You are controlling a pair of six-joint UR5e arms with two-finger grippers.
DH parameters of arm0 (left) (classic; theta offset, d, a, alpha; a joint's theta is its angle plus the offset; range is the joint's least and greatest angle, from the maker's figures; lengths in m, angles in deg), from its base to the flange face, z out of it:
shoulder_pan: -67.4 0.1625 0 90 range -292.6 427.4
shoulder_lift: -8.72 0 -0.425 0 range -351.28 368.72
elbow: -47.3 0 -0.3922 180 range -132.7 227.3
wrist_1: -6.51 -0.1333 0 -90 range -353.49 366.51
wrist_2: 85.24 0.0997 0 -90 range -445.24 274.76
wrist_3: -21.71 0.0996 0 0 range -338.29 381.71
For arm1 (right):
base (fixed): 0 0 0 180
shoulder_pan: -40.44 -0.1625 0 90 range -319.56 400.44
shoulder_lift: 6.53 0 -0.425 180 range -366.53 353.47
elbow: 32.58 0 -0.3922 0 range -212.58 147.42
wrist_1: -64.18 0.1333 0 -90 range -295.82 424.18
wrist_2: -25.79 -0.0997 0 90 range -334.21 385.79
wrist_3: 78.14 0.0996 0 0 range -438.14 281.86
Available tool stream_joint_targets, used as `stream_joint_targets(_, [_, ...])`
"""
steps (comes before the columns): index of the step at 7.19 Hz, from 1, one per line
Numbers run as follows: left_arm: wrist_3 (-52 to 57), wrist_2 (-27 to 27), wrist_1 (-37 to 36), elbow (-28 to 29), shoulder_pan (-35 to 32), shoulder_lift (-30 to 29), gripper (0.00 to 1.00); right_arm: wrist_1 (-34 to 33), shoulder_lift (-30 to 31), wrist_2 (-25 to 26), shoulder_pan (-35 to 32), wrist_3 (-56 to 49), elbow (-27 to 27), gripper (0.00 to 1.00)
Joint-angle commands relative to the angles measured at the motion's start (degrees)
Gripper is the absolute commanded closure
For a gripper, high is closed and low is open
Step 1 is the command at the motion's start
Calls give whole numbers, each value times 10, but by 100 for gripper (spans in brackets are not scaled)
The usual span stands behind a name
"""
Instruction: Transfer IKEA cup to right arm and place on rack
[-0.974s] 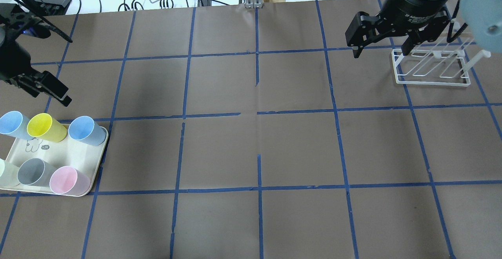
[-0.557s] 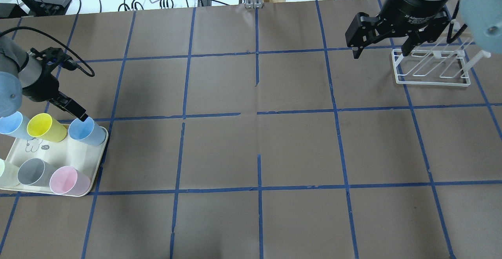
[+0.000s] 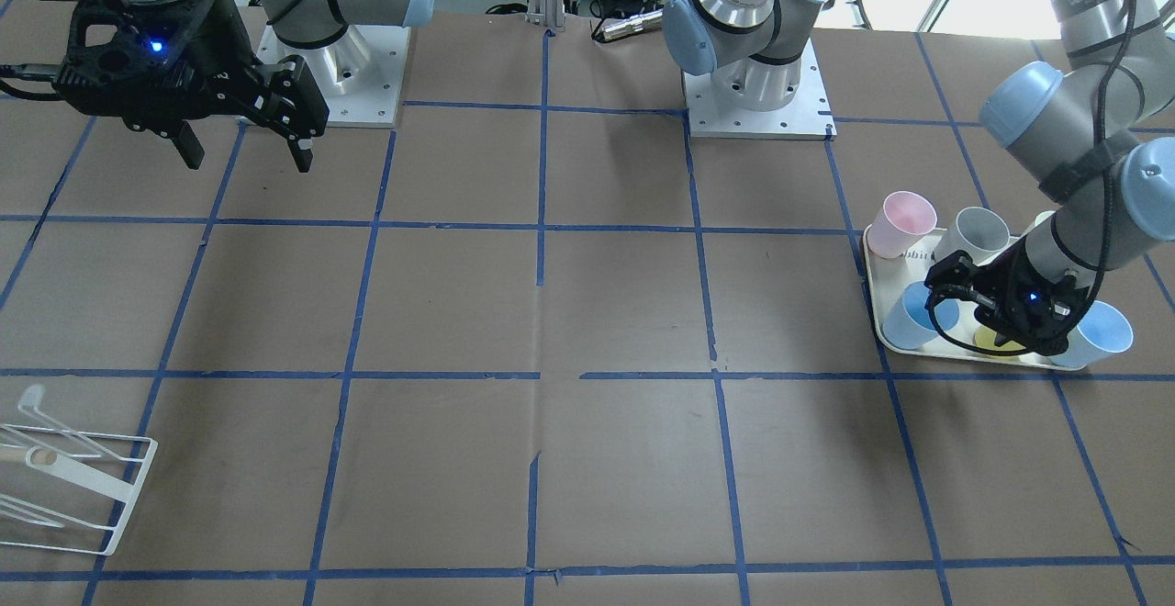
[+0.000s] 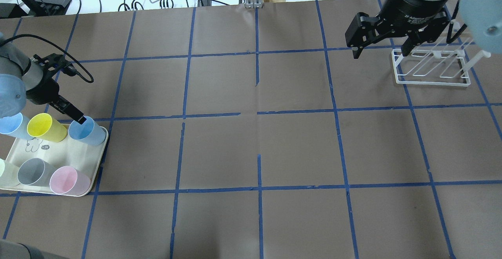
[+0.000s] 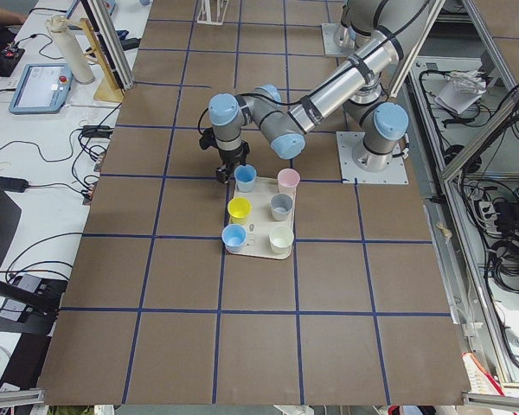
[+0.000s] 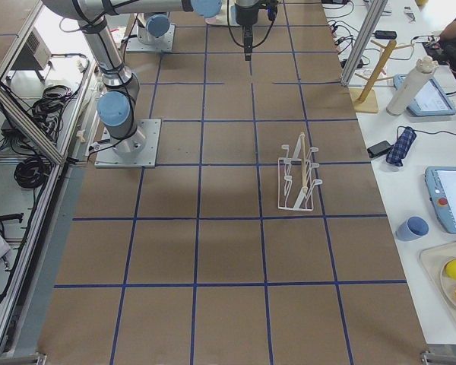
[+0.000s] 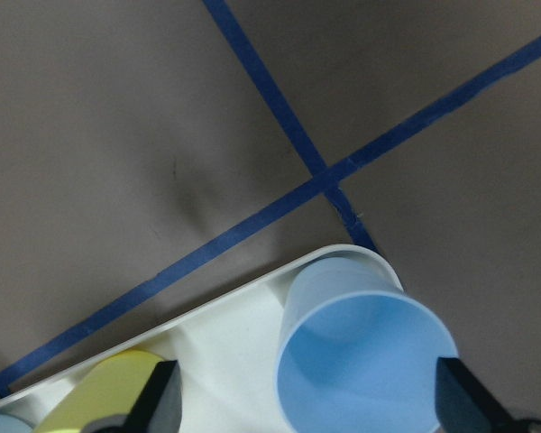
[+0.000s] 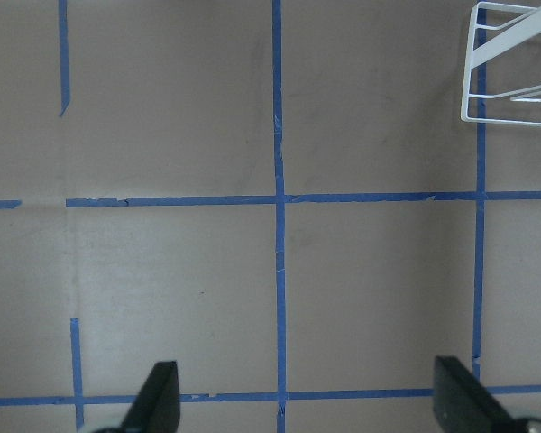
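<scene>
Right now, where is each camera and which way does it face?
Front-facing: across the table, facing the robot; both arms, tray, rack.
Overhead: behind the robot, looking forward, down; right tool near the rack.
Exterior left: table's left end; left arm at the tray.
Exterior right: table's right end; right arm, rack.
Left wrist: looks down; open left tool at IKEA cup.
Right wrist: looks down on table, rack corner, tool tips.
Shared: front-facing, overhead: tray and rack.

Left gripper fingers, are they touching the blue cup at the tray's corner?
Cannot tell. The left wrist view shows the IKEA cup between open fingers: one stands clear, the other overlaps the rim at the picture's edge.
</scene>
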Motion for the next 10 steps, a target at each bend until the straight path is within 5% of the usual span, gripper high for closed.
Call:
stream_joint_targets(1, [2,1,-1,11,0,-27,0,0,0,0,0,0,0,0])
stream_joint_targets(3, [3,4,-3,10,5,-34,8,0,0,0,0,-1,0,0])
stream_joint_targets(5, [2,6,4,4,6,-31,67,0,0,0,0,0,0,0])
stream_joint_targets(6, [2,6,7,4,7,-31,83,0,0,0,0,0,0,0])
stream_joint_targets(8, [2,2,32,3,17,-31,98,0,-1,0,0,-1,-1,0])
stream_joint_targets(10, [3,1,41,12,34,-27,100,0,-2,-11,9,-14,-4,0])
